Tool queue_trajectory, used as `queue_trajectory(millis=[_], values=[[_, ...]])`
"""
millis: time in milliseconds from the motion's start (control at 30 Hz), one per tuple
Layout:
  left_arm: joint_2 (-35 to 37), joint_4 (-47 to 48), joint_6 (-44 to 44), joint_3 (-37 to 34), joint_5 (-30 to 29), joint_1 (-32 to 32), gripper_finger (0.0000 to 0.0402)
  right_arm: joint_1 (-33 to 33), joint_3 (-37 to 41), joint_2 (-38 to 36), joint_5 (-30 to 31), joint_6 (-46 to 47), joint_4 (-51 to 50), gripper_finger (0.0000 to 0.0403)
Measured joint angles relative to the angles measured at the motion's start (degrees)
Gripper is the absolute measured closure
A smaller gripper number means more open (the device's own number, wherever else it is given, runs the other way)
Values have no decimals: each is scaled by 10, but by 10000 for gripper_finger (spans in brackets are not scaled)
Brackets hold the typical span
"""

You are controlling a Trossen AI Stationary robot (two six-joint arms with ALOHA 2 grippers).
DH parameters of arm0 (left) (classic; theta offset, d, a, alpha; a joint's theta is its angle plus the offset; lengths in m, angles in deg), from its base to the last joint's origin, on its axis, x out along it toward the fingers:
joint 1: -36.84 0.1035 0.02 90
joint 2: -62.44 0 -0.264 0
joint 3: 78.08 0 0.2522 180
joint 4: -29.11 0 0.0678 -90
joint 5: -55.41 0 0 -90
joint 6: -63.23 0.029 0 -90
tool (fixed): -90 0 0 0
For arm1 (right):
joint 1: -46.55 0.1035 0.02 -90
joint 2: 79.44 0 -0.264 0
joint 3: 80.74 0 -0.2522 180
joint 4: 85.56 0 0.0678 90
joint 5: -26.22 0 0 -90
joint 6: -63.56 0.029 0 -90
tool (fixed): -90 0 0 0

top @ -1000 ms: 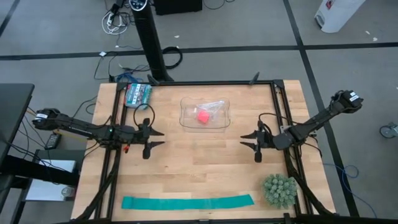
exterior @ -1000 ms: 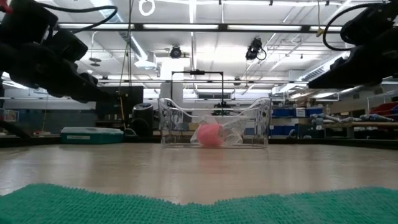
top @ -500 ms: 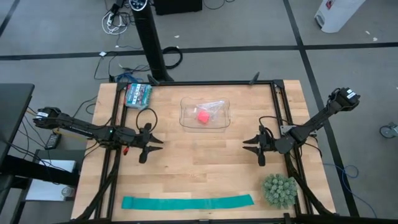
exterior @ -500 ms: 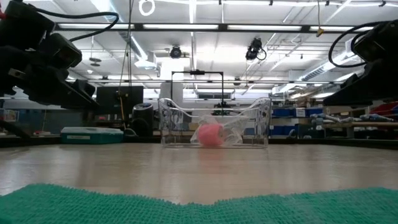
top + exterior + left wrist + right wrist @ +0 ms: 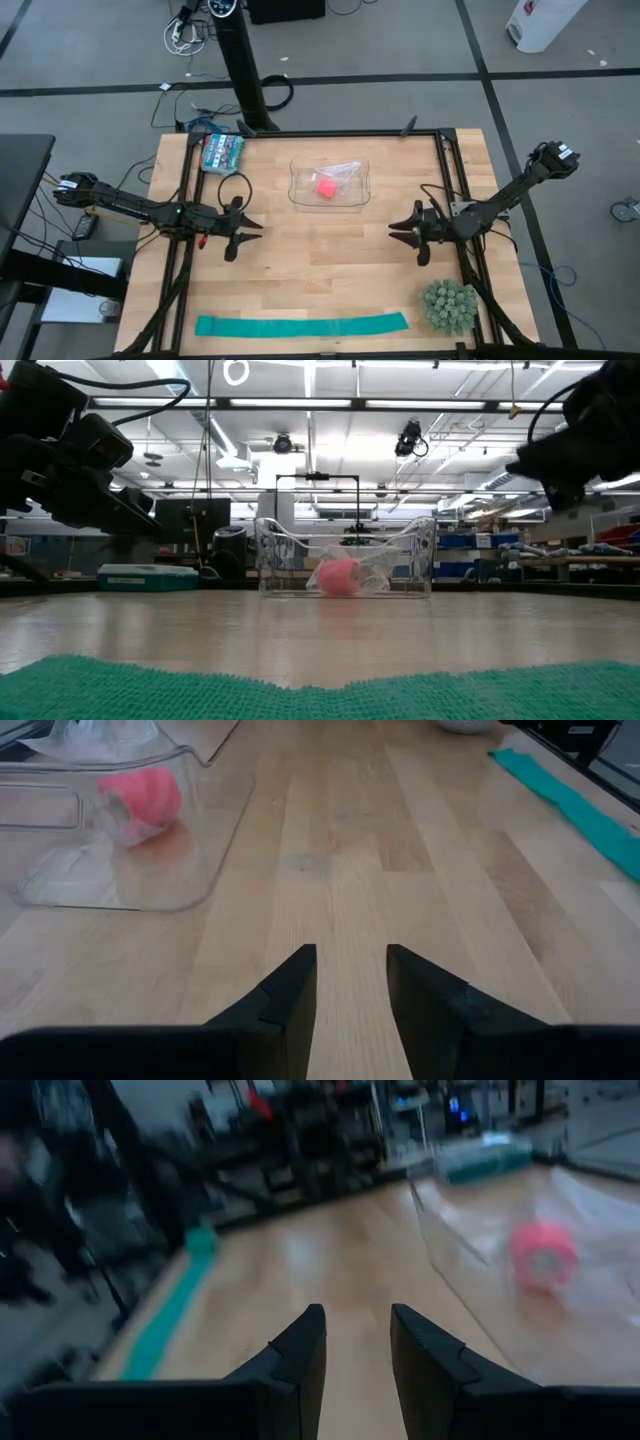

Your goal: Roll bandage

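Note:
The bandage (image 5: 327,187) is a teal-green strip lying flat along the table's near edge. It also shows in the low view as the bandage (image 5: 338,575) and in both wrist views (image 5: 140,798) (image 5: 543,1252). My left gripper (image 5: 256,233) hovers over the left side of the table, open, pointing toward the middle. My right gripper (image 5: 397,232) hovers at the right side, open, facing it. Neither has anything between its fingers (image 5: 295,985) (image 5: 303,1350).
A small pink-red roll lies in a clear plastic container at the table's far middle. A green spiky ball (image 5: 449,307) sits at the near right corner. A teal-and-white packet (image 5: 221,152) lies at the far left corner. Bare wood stretches between the two grippers.
My left gripper's fingers have drawn closer together but remain apart, and the arm has stayed where it was. My right gripper has rolled at the wrist and tipped upward, staying near the table's right side. The bandage has not moved.

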Motion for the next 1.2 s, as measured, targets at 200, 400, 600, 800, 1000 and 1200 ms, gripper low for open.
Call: queue_trajectory(millis=[200,400,600,800,1000,1200], values=[[0,0,0,0,0,0,273,0,0,0,-5,-1,68,297],[1,0,0,0,0,0,273,-4,2,3,-8,0,68,296],[11,3,0,0,-1,0,273,-9,2,4,-8,-1,61,296],[66,10,0,0,-1,0,273,-15,3,17,-8,4,-55,297],[137,44,-1,0,-1,0,273,-16,3,38,-9,4,-152,298],[190,85,-1,0,-1,0,273,-18,3,36,-9,4,-163,298]])
